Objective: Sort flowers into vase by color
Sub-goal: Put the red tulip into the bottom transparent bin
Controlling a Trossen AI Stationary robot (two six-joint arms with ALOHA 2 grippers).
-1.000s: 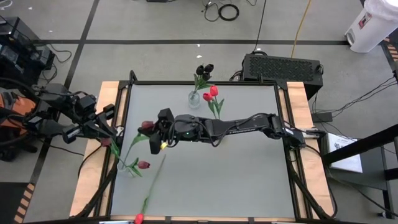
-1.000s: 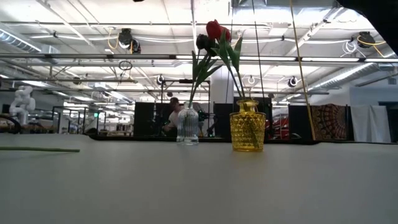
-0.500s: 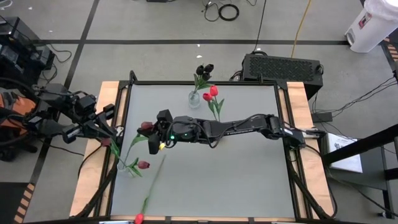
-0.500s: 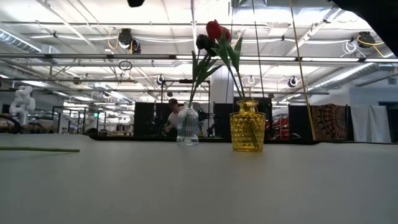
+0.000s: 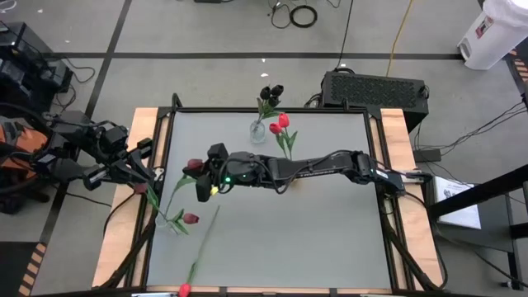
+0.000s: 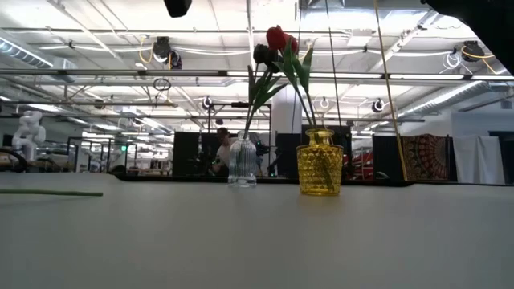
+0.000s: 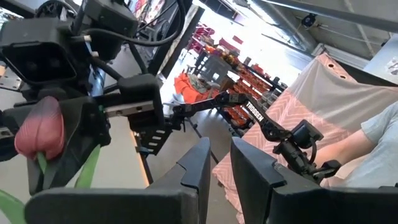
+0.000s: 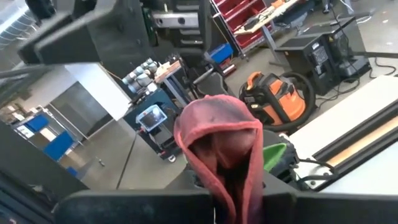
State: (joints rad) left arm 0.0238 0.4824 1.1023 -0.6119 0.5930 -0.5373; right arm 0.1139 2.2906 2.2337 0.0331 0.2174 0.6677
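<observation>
Our right gripper [image 5: 200,175] reached across the counter [image 5: 330,223], fingers clamped on a maroon tulip [image 5: 193,166]. Our left gripper [image 5: 151,177] waited at the counter's left edge, fingers narrowly parted

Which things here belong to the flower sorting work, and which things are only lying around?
Part of the job:
- maroon tulip, held in the shut right gripper
- clear vase with black tulips
- yellow vase with red tulips
- loose red tulip on the table

Just lying about:
- black box behind the table
- orange vacuum
</observation>
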